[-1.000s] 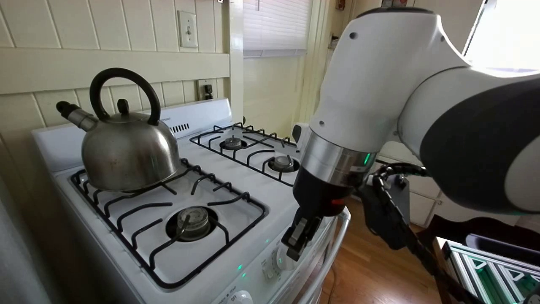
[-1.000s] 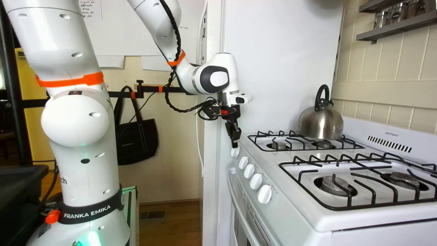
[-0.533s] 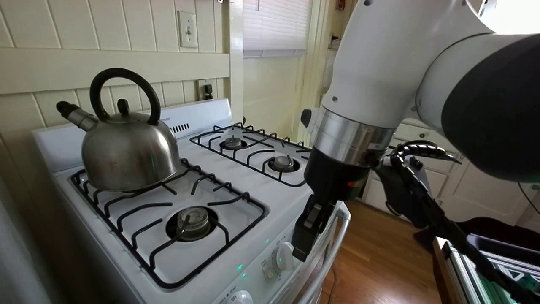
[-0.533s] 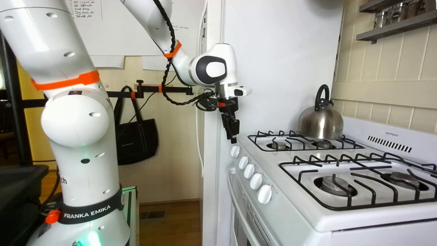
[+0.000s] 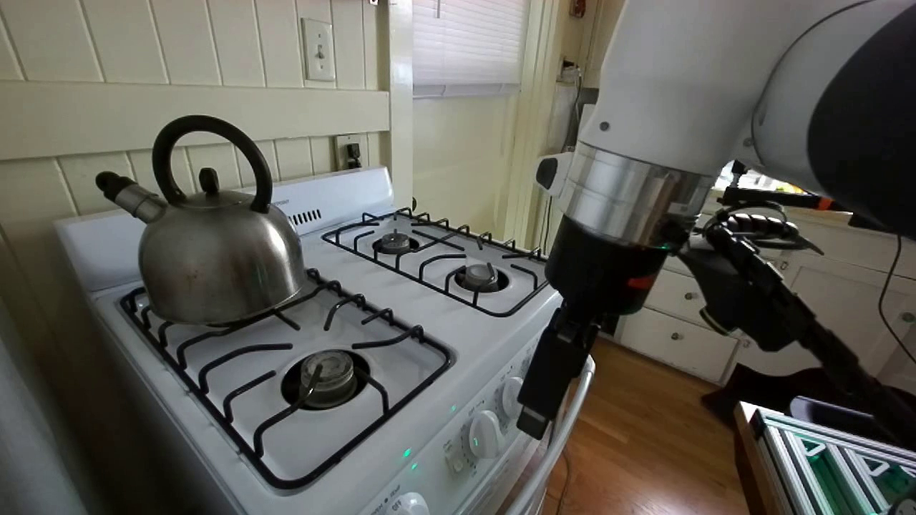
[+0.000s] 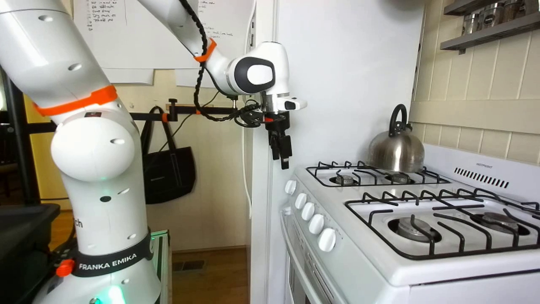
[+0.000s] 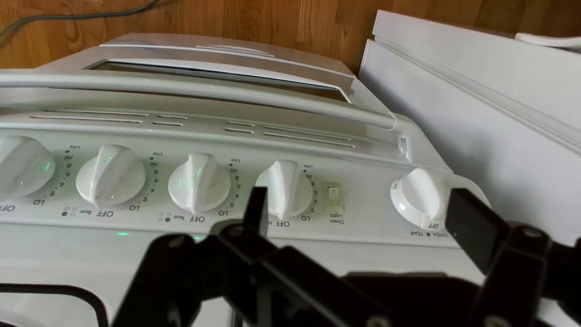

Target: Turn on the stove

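The white stove [image 5: 408, 304] has black wire grates and a row of white knobs along its front. In the wrist view, where the panel's lettering stands upside down, my gripper [image 7: 361, 200] is open with nothing between its fingers. Its jaws stand in front of the panel, one over the edge of a burner knob [image 7: 292, 190], the other by the oven temperature knob [image 7: 417, 200]. Pointers on the knobs in full view line up with OFF. Above and in front of the far-end knob [image 6: 290, 187], the gripper [image 6: 282, 162] hangs pointing down, apart from the stove.
A steel kettle [image 5: 218, 265] sits on a rear burner. The oven door handle [image 7: 204, 93] sticks out below the knobs. A tall white panel [image 6: 350, 84] rises right beside the stove. A black bag [image 6: 171, 175] hangs behind the arm.
My gripper has gone from shut to open. The arm has risen and drawn back from the stove's front, uncovering knobs that it hid before. The kettle has not moved.
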You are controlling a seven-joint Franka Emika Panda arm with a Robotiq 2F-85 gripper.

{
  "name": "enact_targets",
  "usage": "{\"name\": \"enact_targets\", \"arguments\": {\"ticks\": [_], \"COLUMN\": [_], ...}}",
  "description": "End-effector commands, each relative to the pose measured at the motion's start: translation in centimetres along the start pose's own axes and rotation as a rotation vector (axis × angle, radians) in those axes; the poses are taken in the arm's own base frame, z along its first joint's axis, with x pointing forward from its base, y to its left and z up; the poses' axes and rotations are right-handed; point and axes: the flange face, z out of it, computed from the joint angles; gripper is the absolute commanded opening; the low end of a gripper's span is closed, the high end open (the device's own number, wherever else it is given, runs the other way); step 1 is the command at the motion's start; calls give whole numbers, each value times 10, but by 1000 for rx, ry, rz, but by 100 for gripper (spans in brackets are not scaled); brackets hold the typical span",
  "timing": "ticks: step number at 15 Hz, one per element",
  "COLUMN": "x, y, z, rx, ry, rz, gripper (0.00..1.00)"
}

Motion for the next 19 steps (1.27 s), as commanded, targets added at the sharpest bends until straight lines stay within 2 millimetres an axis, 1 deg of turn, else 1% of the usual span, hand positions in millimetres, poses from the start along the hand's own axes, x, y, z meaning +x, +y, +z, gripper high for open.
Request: {"name": "enact_targets", "arguments": {"ticks": [1,6,12,13,15,19], "x": [-17,-23,-26,-14,-14,-13], "y": [5,8,13,8,8,8], "z": [-14,-30,-50,-46,-49,-48], "rx": [28,58,79,53,54,53], "ry": [-23,-4,65,58,66,62], "rz": [6,21,37,33,33,33], "gripper": [100,100,100,100,100,100]}}
